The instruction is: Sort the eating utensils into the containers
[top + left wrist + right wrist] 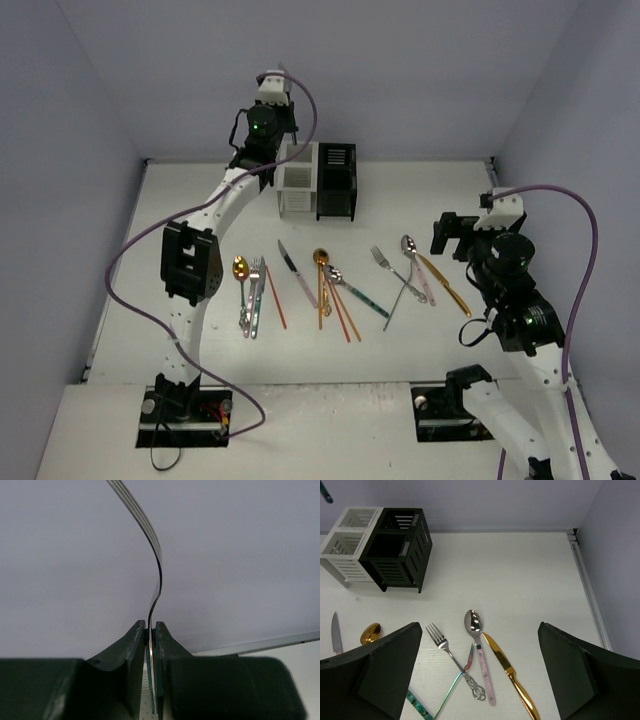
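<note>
so the fork [159, 575] is the one in play right now. it's pinched edge-on between the fingers of the left gripper [150, 630], jaws clamped tight on its handle, with the tines curving up and away toward the back wall. in the overhead view that arm reaches up high at the back of the table [430, 190], right over the white caddy [297, 180]. the white one sits touching the black caddy [337, 180] on its right, both upright near the back edge

everything else lies flat in a loose row across the middle of the table. from the left:
- a gold spoon [240, 268]
- a couple of pink and teal handled pieces [257, 300] just beside it
- an orange chopstick [275, 297]
- a knife with a pink handle [290, 265]
- a copper spoon [320, 258]
- a teal-handled spoon [350, 292] lying across more orange chopsticks [347, 318]

then there's a gap, and the right-hand bunch:
- a silver fork [447, 652], crossed by an iridescent handle [452, 687]
- a silver spoon with a pink handle [473, 622]
- a gold knife [507, 667] on the far right, its blade tip close by the spoon's neck

the right gripper [478, 630] hangs above that right-hand bunch with its jaws spread wide, holding nothing and touching none of them
</note>
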You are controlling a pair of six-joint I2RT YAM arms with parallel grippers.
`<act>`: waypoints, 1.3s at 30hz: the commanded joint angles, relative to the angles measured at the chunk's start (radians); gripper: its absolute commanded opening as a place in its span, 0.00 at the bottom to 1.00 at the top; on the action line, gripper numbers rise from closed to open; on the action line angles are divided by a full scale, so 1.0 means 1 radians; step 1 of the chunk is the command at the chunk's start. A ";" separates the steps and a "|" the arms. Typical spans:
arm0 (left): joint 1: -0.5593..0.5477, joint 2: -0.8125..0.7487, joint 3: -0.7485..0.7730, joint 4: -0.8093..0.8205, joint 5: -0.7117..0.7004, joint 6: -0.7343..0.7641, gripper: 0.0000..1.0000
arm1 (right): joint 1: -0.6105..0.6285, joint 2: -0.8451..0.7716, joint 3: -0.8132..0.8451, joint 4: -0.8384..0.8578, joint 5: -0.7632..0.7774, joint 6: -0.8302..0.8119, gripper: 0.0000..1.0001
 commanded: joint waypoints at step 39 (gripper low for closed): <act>-0.025 -0.158 -0.220 0.170 -0.118 -0.014 0.80 | 0.026 0.202 0.066 0.021 -0.082 0.047 1.00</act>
